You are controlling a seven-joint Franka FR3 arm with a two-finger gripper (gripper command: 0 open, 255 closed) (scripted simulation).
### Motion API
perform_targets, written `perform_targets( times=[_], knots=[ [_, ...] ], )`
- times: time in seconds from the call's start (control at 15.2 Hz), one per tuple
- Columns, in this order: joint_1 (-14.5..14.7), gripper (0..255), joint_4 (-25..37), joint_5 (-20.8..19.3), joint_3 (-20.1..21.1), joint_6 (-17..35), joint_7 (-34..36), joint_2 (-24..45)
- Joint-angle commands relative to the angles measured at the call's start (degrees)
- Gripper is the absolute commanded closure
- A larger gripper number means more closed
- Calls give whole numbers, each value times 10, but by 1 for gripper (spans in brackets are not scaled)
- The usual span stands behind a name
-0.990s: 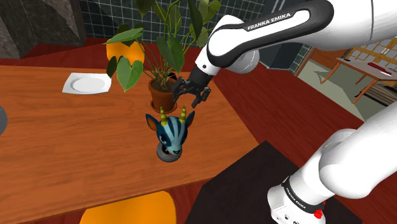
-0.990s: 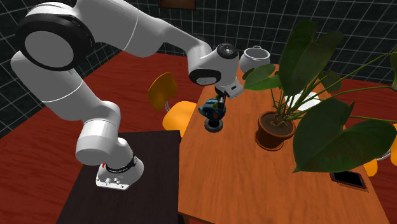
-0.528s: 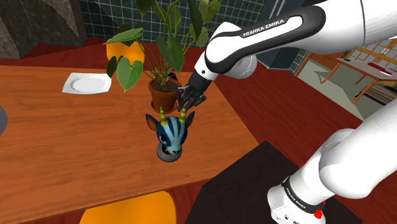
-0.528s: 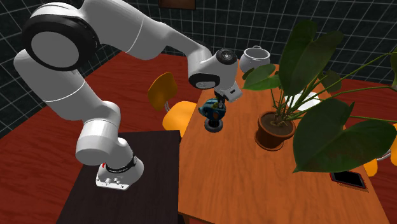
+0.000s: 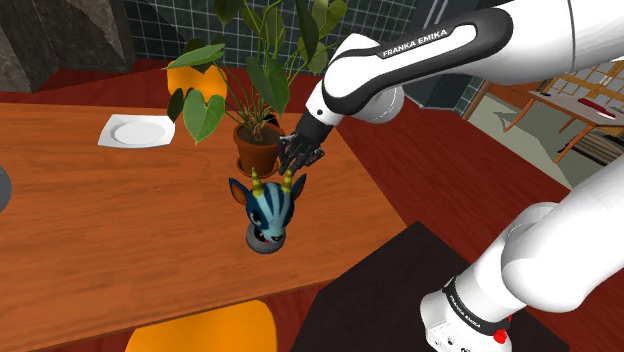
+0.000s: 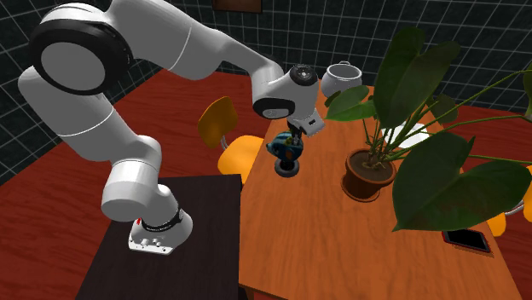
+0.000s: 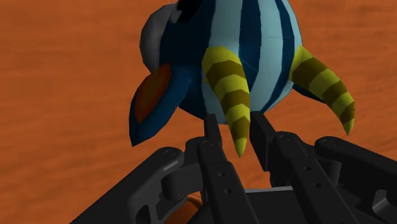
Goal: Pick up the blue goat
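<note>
A: What is nearest in the shoulder view?
B: At the bottom edge there is one orange chair point(image 5: 200, 328). At the lower right is the dark stand point(image 5: 390, 290) of the arm.
A: Where is the blue goat?
B: The blue goat point(image 5: 267, 213) stands upright on its grey round base on the wooden table point(image 5: 100, 220), a little left of the frame's middle. It is one goat with two yellow striped horns.
A: How is the gripper?
B: The gripper point(image 5: 293, 162) reaches from the upper right onto the goat's head. In the wrist view its fingers point(image 7: 213, 143) are apart on either side of one horn point(image 7: 228, 95), so it does not grasp the goat yet.
A: Are there containers?
B: Just behind the goat stands one brown pot point(image 5: 256, 150) with one large green plant point(image 5: 203, 118) in it. Further, at the upper left, lies one white plate point(image 5: 137, 131). In the second exterior view one white lidded vessel point(image 6: 344, 78) stands at the table's far end, but I cannot see its inside.
A: Are there more chairs?
B: A second orange chair point(image 5: 190, 80) stands behind the plant. That makes two.
</note>
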Motion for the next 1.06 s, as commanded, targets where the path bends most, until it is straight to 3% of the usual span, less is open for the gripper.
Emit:
perform_targets(
  times=[0.0,0.99],
  knots=[
    [-1,255,5,-4,-1,-11,5,-7],
    [-9,255,58,-32,-7,-110,45,-57]
  ],
)
